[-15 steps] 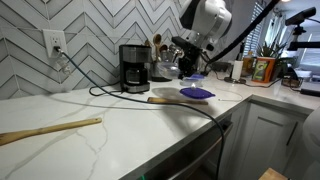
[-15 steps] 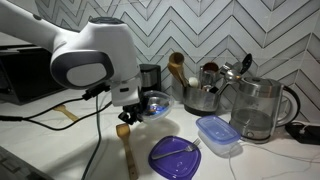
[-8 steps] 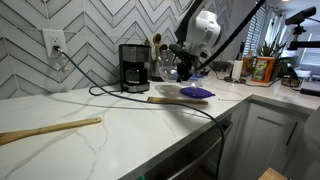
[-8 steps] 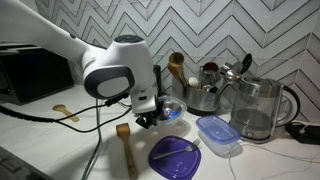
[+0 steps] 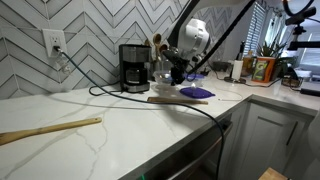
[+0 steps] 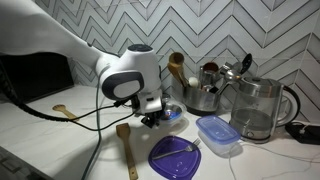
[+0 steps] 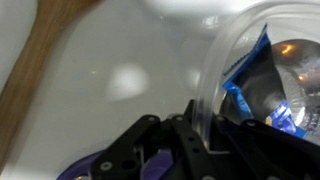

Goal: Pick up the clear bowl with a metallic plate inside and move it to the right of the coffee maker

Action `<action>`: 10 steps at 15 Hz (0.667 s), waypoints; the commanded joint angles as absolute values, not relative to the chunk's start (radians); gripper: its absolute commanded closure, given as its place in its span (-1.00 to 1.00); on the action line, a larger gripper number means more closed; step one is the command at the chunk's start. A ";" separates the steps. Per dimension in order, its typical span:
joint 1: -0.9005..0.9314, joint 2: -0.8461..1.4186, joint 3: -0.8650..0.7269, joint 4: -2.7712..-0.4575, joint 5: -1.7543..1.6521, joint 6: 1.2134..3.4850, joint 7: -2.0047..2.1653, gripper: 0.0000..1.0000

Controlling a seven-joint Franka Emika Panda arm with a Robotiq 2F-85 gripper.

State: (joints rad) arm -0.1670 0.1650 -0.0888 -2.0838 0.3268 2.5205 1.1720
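The clear bowl [image 7: 262,60] fills the right of the wrist view, with a shiny metal plate [image 7: 292,62] and a blue scrap inside. My gripper [image 7: 200,128] is shut on the bowl's rim, one finger inside and one outside. In both exterior views the gripper [image 5: 173,73] [image 6: 154,114] holds the bowl [image 6: 172,113] low over the white counter, just right of the black coffee maker [image 5: 133,68]. In the exterior view from the other side, my arm hides the coffee maker.
A blue-purple disc [image 6: 175,157] [image 5: 196,93] and a wooden spoon [image 6: 127,150] [image 5: 165,99] lie on the counter near the bowl. A blue-tinted container [image 6: 218,134], a glass kettle [image 6: 258,108] and a steel crock [image 6: 203,96] stand nearby. A wooden stick [image 5: 50,130] lies at the counter's left.
My gripper has carried the bowl down and toward the steel crock. Nothing else has moved.
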 commanded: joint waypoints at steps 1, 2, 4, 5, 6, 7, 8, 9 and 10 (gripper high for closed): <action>-0.137 0.210 -0.118 -2.032 0.296 2.465 1.212 0.97; -0.135 0.221 -0.119 -2.025 0.297 2.456 1.213 0.97; -0.130 0.235 -0.123 -2.014 0.297 2.437 1.212 0.97; -0.128 0.242 -0.125 -2.007 0.299 2.423 1.211 0.97; -0.127 0.247 -0.128 -2.003 0.298 2.412 1.211 0.97; -0.125 0.249 -0.130 -1.999 0.294 2.404 1.211 0.97; -0.125 0.249 -0.130 -1.995 0.298 2.392 1.207 0.76; -0.125 0.243 -0.132 -1.994 0.296 2.386 1.206 0.36; -0.127 0.227 -0.132 -1.997 0.300 2.381 1.199 0.25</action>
State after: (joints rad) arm -0.1415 0.2416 -0.1097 -2.0155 0.3223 2.4241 1.1797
